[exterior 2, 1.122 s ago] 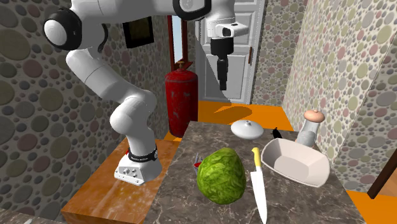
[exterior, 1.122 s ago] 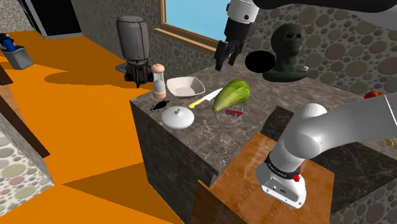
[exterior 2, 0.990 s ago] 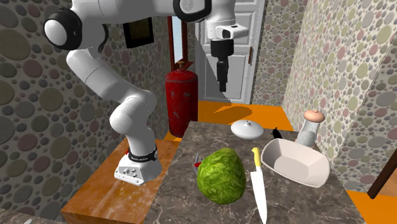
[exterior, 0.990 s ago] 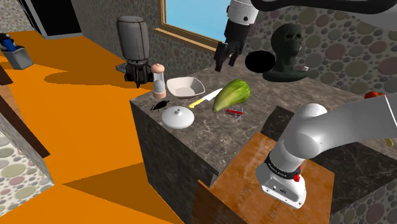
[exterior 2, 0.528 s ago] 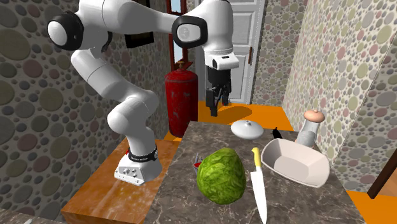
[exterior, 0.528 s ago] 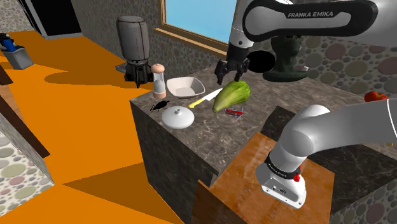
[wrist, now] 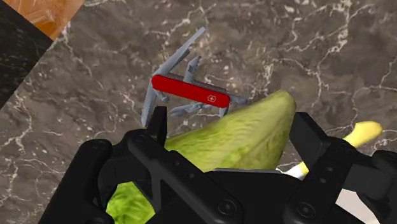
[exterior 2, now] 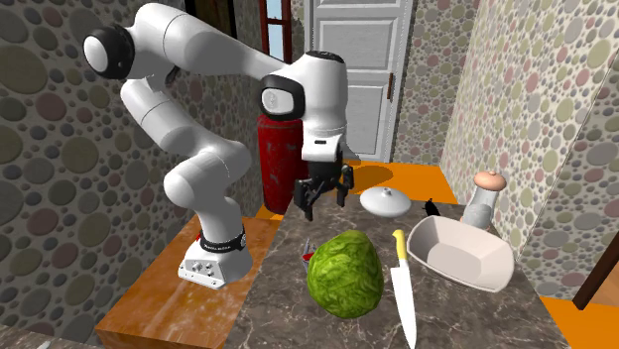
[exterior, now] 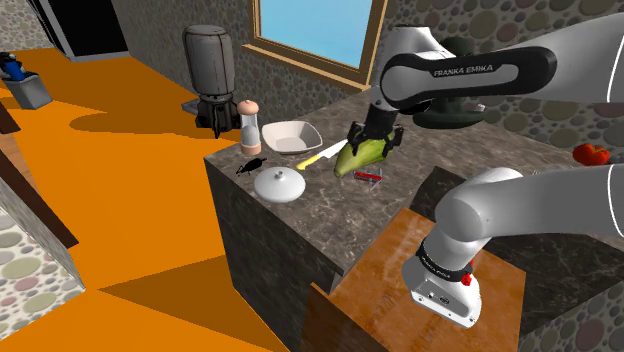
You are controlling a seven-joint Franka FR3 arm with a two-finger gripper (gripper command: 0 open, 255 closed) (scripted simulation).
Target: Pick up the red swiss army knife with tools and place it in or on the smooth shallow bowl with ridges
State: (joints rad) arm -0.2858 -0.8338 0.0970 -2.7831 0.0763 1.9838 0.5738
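Gripper (exterior: 372,136) hangs low over the counter (exterior: 325,205), right above the head of lettuce (exterior: 364,150). Fingers spread wide, nothing between them but air. In the wrist view the two black fingers (wrist: 158,125) stand on either side of the lettuce's green bulk. Cannot tell whether the fingertips touch the leaves; looks like a small gap.

Red pocket knife (wrist: 191,91) lies flat on the dark marbled counter, grey tools fanned out from both sides of the red handle. It sits just beside the lettuce, on the side toward the stand, beyond the fingertips and not between them. In the shoulder view it is a small red mark (exterior: 370,176) at the foot of the lettuce. In the second exterior view a sliver of red (exterior 2: 308,256) peeks out at the lettuce's left edge, probably the same knife.

White bowl (exterior: 291,135) sits upright on the other side of the lettuce, well apart from the pocket knife. A kitchen knife (exterior: 322,155) with a yellow handle lies between bowl and lettuce. A white lid (exterior: 280,184) rests near the counter's front edge.
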